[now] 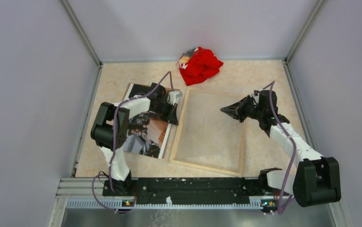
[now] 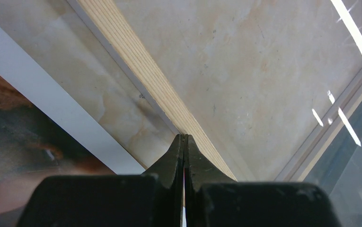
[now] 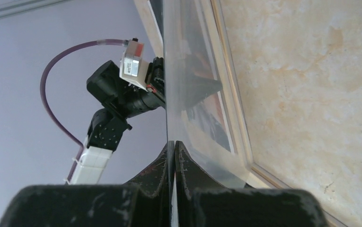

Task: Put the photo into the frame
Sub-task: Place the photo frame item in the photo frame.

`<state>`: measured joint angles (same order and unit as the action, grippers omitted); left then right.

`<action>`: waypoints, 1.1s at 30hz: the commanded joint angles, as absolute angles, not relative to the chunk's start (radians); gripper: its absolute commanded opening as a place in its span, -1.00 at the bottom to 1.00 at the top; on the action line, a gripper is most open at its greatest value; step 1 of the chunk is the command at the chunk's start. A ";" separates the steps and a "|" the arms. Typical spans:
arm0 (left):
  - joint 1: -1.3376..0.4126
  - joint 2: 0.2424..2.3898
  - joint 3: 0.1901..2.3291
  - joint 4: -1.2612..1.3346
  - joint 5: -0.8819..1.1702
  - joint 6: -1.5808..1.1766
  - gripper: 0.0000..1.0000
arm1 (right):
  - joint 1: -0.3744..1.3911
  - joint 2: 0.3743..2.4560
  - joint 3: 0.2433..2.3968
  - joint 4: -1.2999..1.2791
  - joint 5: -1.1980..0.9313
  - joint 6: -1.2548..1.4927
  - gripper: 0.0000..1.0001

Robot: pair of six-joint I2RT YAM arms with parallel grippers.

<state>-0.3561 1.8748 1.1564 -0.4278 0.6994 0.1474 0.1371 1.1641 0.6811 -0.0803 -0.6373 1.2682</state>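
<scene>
The left jaws were pressed together with nothing between them, and their tips touched the pale wood rail of the frame around the middle of its left side. The right jaws were closed on the edge of a clear pane, which rose edge-on from between them and stood tilted above the frame.

The frame lay flat in the middle of the marbled surface. The photo lay face up just beside the frame's left rail, with a narrow strip of surface between them. The left arm reached across the photo and covered part of it.

A crumpled red cloth lay at the far edge, well apart from the jaws. A small label on the white box at the left wrist was too small to read.

There was one photo, one frame, one pane and one cloth. There were two arms, each with a purple cable.
</scene>
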 commanded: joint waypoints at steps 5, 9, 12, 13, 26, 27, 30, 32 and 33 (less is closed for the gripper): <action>-0.363 1.916 1.118 -0.460 0.660 0.166 -1.00 | 0.215 1.170 0.723 -0.006 -0.585 1.367 -1.00; -0.363 1.907 1.117 -0.462 0.664 0.167 -1.00 | 0.226 1.174 0.723 -0.006 -0.570 1.373 -1.00; -0.363 1.910 1.117 -0.461 0.666 0.167 -1.00 | 0.234 1.174 0.729 -0.005 -0.559 1.374 -1.00; -0.363 1.912 1.117 -0.460 0.665 0.167 -1.00 | 0.237 1.175 0.733 -0.006 -0.555 1.371 -1.00; -0.363 1.917 1.109 -0.450 0.666 0.163 -1.00 | 0.290 1.212 0.808 -0.006 -0.491 1.396 -1.00; -0.363 1.919 1.109 -0.450 0.665 0.163 -1.00 | 0.301 1.218 0.809 0.014 -0.486 1.401 -1.00; -0.363 1.919 1.109 -0.449 0.665 0.163 -1.00 | 0.321 1.238 0.820 0.033 -0.482 1.412 -1.00; -0.363 1.918 1.107 -0.449 0.666 0.163 -1.00 | 0.326 1.237 0.829 0.029 -0.477 1.412 -1.00; -0.363 1.918 1.106 -0.449 0.664 0.165 -1.00 | 0.327 1.233 0.832 0.029 -0.474 1.413 -1.00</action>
